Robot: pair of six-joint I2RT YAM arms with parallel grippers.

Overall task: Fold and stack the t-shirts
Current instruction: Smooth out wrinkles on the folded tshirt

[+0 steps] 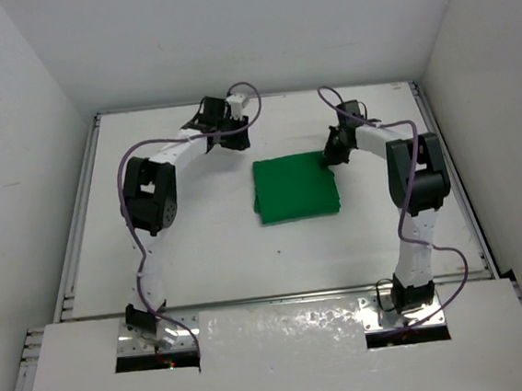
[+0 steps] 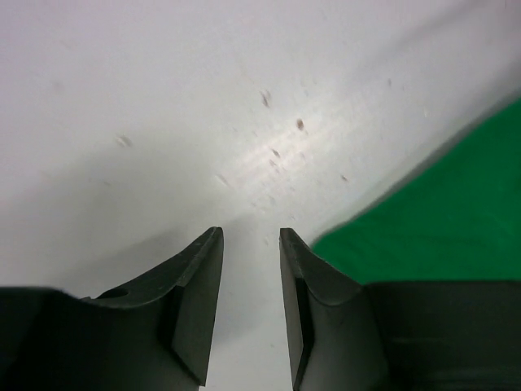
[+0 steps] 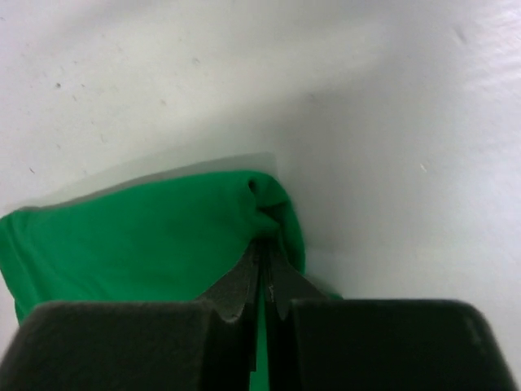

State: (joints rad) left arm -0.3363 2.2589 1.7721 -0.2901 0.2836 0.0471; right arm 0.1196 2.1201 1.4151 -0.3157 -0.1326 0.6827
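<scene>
The bright green t-shirt [image 1: 295, 187] lies folded into a compact, nearly square packet at the middle of the desk [image 1: 183, 249], its edges roughly in line with the desk's sides. The right gripper [image 3: 264, 252] sits at the packet's far right corner, jaws closed, with a puckered bit of cloth pinched between the tips. The left gripper [image 2: 251, 236] hovers over bare desk just off the far left corner, jaws narrowly parted and holding nothing; the green edge shows to its right. The right arm is the one in contact, so any further fold or shift would likely hinge on that pinched corner, with the packet lying toward the robot from it.
</scene>
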